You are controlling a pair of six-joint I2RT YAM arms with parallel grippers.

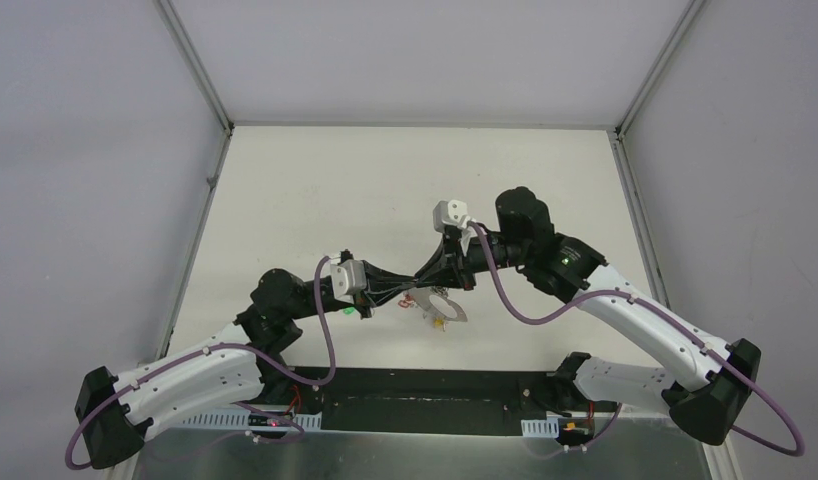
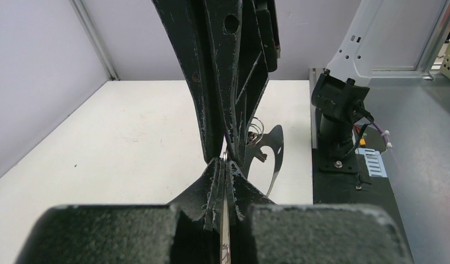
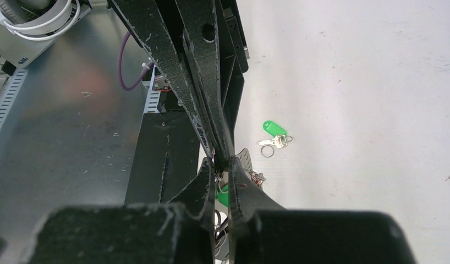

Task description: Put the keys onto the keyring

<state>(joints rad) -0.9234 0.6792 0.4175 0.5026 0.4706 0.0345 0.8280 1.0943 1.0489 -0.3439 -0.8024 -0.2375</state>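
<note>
Grey metal, thin and wide, the keyring (image 2: pixel 275 159) sits where the two arms meet tip to tip over the middle of the bench (image 2: pixel 129 137). The left jaws are pressed together on the ring's wire, which runs between them. The right jaws are pressed together too, meeting the same spot from the opposite side; what they pinch I cannot tell. A green-capped key (image 3: pixel 273 132) lies loose on the bench, apart from the ring.

On the white table (image 3: pixel 377 82) a green-capped key (image 3: pixel 274 130) is laid, just below the left gripper.
</note>
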